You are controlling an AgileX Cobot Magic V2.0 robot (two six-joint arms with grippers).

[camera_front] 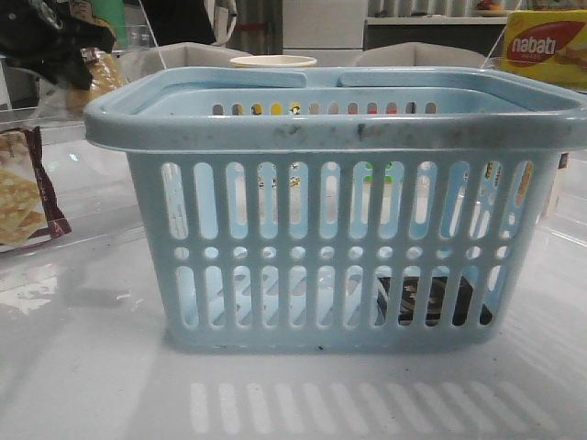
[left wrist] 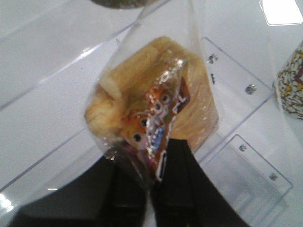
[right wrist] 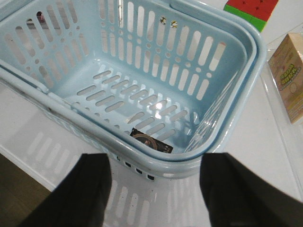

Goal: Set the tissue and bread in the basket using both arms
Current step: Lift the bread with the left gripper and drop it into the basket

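From the front I see the large light-blue slotted plastic basket (camera_front: 335,229) standing square to me on the white table (camera_front: 83,367). The small black tissue packet (camera_front: 431,298) shows through its lower slots, flat on the floor at the right end, long side running along the near wall as far as I can judge. My left gripper (camera_front: 55,46) hangs high at the left with the bun under it, barely visible there.

On the left wrist camera, the jaws are clamped on the crinkly wrap of the golden-brown round bread (left wrist: 151,104), which dangles free below the left gripper, printed patch facing the lens. I would carry it over the rim, centre it, lower, then release.

On the right wrist camera, the right gripper (right wrist: 156,189) is spread wide and empty, just outside the basket rim; the tissue lies inside by that wall.
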